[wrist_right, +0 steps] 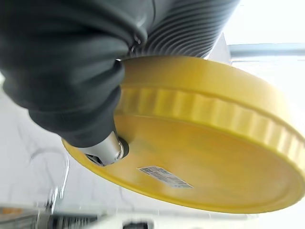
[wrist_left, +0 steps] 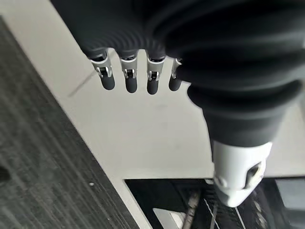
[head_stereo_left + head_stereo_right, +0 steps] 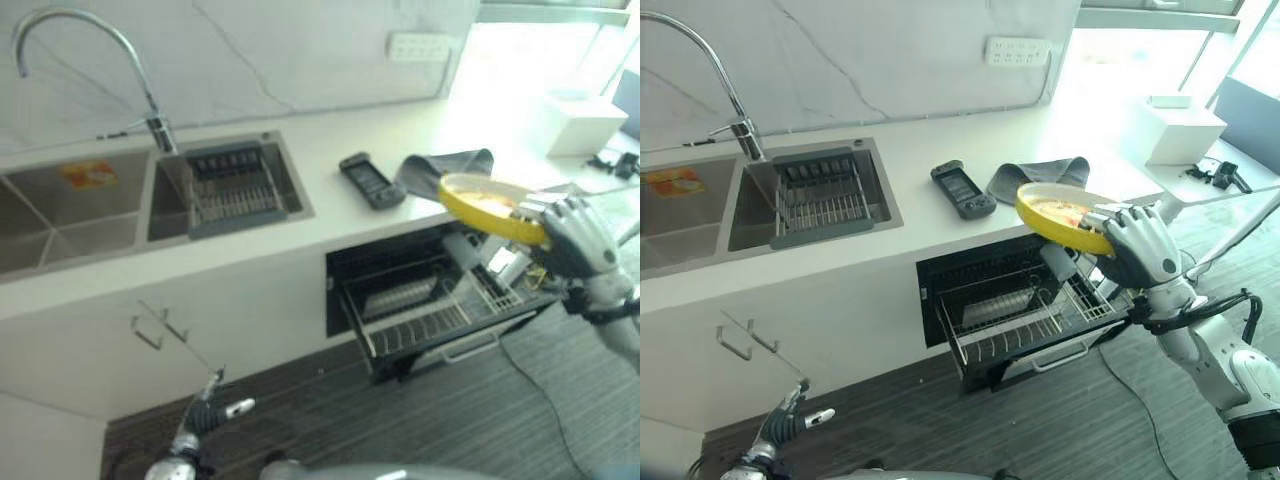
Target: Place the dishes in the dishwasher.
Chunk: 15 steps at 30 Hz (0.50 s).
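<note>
A yellow plate with a ribbed rim is gripped at its edge by my right hand, held tilted above the pulled-out dishwasher rack. In the right wrist view the plate's underside sits against my thumb. The dishwasher is open under the counter, its wire rack drawn out. A pale dish lies in the rack, and a cup shows below the plate. My left hand hangs low near the floor, fingers straight and holding nothing.
On the white counter lie a dark handheld device and a grey cloth. A double sink with a dish basket and a tall faucet is at the left. A white box stands at the far right.
</note>
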### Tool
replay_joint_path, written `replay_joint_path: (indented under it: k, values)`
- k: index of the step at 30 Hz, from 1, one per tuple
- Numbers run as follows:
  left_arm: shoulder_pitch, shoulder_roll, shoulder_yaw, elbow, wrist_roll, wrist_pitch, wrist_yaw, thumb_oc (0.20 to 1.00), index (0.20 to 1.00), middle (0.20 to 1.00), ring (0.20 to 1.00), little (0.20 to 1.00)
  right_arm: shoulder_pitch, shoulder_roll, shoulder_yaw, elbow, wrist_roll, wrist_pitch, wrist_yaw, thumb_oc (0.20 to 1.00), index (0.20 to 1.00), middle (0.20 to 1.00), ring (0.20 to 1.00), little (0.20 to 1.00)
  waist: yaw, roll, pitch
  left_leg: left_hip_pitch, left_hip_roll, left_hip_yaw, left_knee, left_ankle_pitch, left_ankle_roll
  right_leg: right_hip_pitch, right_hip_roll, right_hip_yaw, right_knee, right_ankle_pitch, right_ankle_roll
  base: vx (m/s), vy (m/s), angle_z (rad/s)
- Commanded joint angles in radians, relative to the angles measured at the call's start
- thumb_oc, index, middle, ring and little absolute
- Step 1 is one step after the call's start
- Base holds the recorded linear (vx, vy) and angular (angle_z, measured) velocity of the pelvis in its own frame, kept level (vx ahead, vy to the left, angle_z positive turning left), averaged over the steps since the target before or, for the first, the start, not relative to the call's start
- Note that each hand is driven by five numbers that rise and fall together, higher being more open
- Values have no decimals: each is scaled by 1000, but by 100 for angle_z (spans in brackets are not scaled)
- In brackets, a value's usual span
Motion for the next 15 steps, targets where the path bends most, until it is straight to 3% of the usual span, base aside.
replay_joint_path:
  k: [1,6,15]
  values:
    - [-61,14,24,5,-32,-68,13,1000,1000,1000,1000,1000,-104,-42,4,-11,-20,-51,-68,200,200,200,200,200,43,-14,-8,-36,58,-61,1,39,-11,49,-104,-10,2,18,91,8,-1,15]
    - [-90,-39,104,155,-87,-67,21,1000,1000,1000,1000,1000,-138,-25,121,101,-77,-100,-77,200,200,200,200,200,60,-24,-9,-41,54,-78,1,43,-11,59,-96,-20,2,11,85,3,5,11]
    - [-125,-65,154,285,-137,-28,21,1000,1000,1000,1000,1000,-151,45,242,276,-90,-137,-86,200,200,200,200,200,75,-36,-8,-39,45,-95,1,38,-6,72,-94,-30,2,11,87,14,0,5]
